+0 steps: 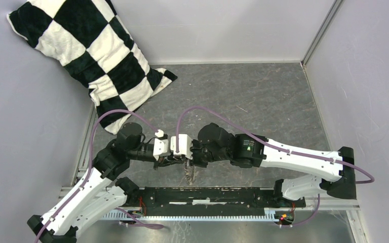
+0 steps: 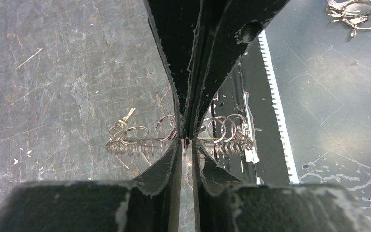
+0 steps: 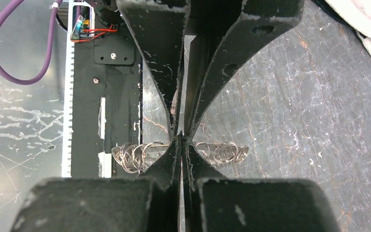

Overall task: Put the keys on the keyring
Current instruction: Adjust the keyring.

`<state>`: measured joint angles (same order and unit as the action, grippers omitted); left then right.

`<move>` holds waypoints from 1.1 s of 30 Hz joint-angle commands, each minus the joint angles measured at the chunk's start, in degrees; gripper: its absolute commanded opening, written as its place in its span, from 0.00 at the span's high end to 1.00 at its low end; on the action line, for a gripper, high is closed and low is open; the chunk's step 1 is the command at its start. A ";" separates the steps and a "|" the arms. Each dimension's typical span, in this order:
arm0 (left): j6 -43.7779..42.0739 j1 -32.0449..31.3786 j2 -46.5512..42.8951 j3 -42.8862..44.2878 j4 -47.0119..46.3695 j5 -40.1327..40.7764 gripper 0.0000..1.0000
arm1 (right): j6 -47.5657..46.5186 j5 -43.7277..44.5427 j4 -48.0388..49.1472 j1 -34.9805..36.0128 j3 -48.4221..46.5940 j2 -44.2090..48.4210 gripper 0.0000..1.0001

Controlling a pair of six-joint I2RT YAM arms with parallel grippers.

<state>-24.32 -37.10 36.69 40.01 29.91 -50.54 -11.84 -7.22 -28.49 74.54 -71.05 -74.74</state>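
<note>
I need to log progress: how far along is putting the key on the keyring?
Done: right gripper is pinching the keyring. In hand: left gripper meets it tip to tip. Remaining: the key sits at the chain's end; threaded or not, I can't tell.

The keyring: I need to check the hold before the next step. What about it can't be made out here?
Top view: the keyring is too small for detail.
Left wrist view: the left gripper hides the chain's middle; whether it pinches is unclear.
Same view: whether the key is on the chain, too small.
Right wrist view: the right gripper covers the held link.
</note>
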 commanded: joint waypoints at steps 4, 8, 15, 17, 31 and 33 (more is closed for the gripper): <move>-0.57 -0.08 -0.57 2.40 -1.29 -0.77 0.83 | 0.67 0.90 2.25 0.50 -3.19 0.12 0.99; -0.56 -0.08 -0.31 2.40 -1.35 -1.63 0.97 | 1.36 0.52 3.12 0.51 -2.97 0.09 0.99; -2.85 -0.08 -1.25 1.90 0.48 -4.21 0.98 | 3.65 0.45 6.68 0.48 -1.05 2.61 0.72; -4.74 -0.08 -1.79 2.21 1.29 -5.58 0.98 | 4.00 2.81 7.51 0.47 0.70 4.59 0.61; 3.44 -0.08 0.49 8.47 -5.74 -17.01 0.98 | 5.40 -2.12 21.07 -1.82 19.88 21.35 0.44; 3.58 -0.08 1.12 9.56 -5.74 -17.71 0.98 | 4.98 -3.80 21.66 -1.82 19.47 20.51 0.44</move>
<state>-23.57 -37.10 36.69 45.56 28.16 -63.40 -7.07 -7.64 -13.10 72.84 -50.74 -53.54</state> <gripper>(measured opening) 0.030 0.556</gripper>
